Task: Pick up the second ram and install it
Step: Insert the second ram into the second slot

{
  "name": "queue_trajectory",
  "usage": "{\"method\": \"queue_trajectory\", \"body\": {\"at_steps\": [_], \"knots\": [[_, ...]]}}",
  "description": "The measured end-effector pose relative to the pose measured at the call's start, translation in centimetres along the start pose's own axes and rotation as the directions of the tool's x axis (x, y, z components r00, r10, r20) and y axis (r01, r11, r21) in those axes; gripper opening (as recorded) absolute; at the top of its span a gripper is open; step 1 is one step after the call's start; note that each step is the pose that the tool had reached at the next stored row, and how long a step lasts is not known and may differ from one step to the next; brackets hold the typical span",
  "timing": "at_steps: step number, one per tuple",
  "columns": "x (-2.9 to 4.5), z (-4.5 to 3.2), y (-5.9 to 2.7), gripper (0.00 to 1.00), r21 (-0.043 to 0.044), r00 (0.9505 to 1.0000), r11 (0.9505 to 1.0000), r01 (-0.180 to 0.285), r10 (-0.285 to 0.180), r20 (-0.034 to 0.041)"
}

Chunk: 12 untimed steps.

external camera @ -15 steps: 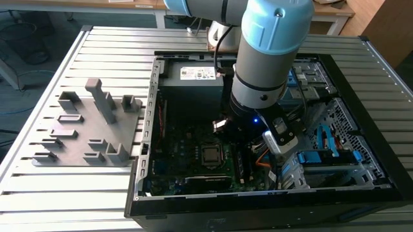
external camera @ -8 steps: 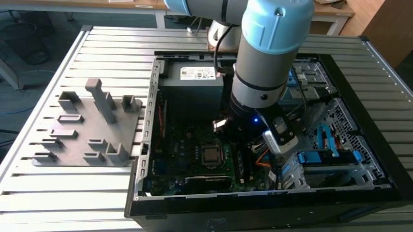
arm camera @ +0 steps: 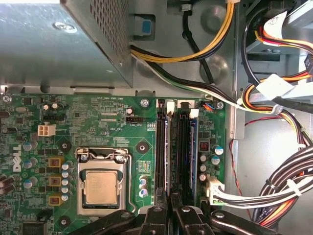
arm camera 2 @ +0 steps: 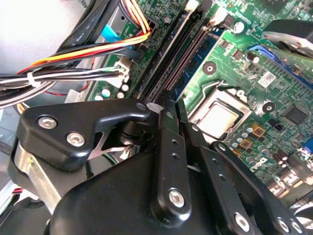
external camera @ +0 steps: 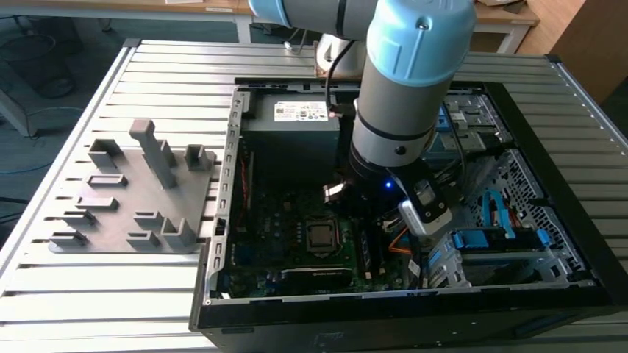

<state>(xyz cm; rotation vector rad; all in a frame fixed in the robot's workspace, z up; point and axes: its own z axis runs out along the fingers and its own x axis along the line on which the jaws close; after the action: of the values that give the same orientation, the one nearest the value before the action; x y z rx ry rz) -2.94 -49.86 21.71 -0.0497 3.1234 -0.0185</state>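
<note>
Slatted metal table (external camera: 118, 309), wooden desks behind. One open computer case (external camera: 235, 220), one grey fixture (external camera: 137, 198). Gripper (arm camera: 169, 205) narrow above four memory slots (arm camera: 176, 147); hold untellable.

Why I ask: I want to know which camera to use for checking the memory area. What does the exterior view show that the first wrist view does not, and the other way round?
Exterior view, not the first wrist view: the slatted table, the grey fixture block beside the open case, and the arm reaching down into it.

First wrist view, not the exterior view: the memory slots with their white latches, and the gripper at one end of the slots.

Both: the processor socket and the power supply box.
</note>
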Motion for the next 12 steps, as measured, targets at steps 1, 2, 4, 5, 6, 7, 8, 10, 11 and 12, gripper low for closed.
{"method": "queue_trajectory", "body": {"at_steps": [1, 2, 4, 5, 6, 7, 8, 10, 11, 12], "knots": [[0.0, 0.04, 0.0, 0.14, 0.0, 1.0, 1.0, 0.0, 0.0, 0.0], [0.0, 0.09, 0.0, 0.14, 0.0002, 1.0, 1.0, 0.0, 0.0, -0.0001], [0.01, 0.16, -0.01, 0.14, 0.0009, 1.0, 1.0, 0.0, 0.0, -0.0004], [0.01, 0.18, -0.01, 0.14, 0.0009, 1.0, 1.0, 0.0, 0.0, -0.0004], [0.01, 0.19, -0.01, 0.14, 0.0008, 1.0, 1.0, 0.0, 0.0, -0.0003], [0.01, 0.21, 0.0, 0.14, 0.0004, 1.0, 1.0, 0.0, 0.0, -0.0001], [0.01, 0.22, 0.0, 0.14, 0.0001, 1.0, 1.0, 0.0, 0.0, -0.0001], [0.01, 0.15, 0.01, 0.14, -0.0005, 1.0, 1.0, 0.0, 0.0, 0.0007], [0.0, 0.08, 0.02, 0.14, -0.0013, 1.0, 1.0, 0.0, 0.0, 0.0013], [0.0, 0.0, 0.02, 0.14, -0.0015, 1.0, 1.0, 0.0, 0.0, 0.0014]]}}
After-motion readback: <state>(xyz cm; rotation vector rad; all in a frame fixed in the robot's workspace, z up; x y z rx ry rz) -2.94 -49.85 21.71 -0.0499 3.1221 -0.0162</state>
